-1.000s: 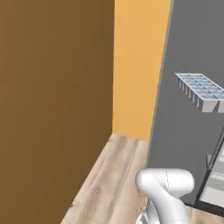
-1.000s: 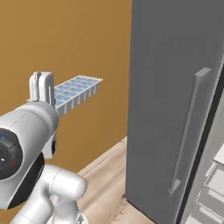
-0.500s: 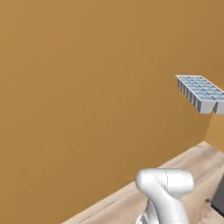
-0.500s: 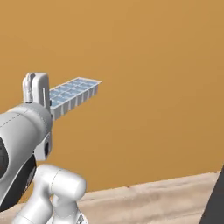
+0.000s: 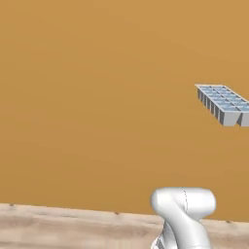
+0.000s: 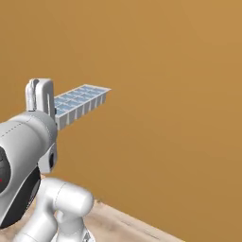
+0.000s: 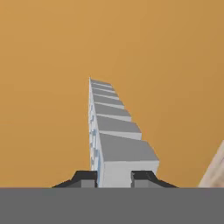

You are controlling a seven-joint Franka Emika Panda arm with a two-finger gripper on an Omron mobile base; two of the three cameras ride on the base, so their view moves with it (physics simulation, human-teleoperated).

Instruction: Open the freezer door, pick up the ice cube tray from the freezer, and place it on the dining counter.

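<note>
Clamping the small pale blue-grey ice cube tray (image 7: 114, 140) by its near end, the gripper (image 7: 114, 177) carries it level in open air. The grey freezer has left view; an orange wall (image 5: 97, 97) stands beyond, wood floor (image 5: 58, 226) below.

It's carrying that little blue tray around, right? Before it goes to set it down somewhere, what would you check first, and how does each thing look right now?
1. Grip on the ice cube tray: ok, the gripper has a finger on each side of its near end.
2. Tray level: ok, open side up in both base views.
3. Tray clear of the orange wall: ok in the base views.
4. Dining counter in sight: not ok, just wall and wood floor.
5. Ice in the compartments: cannot tell.
</note>
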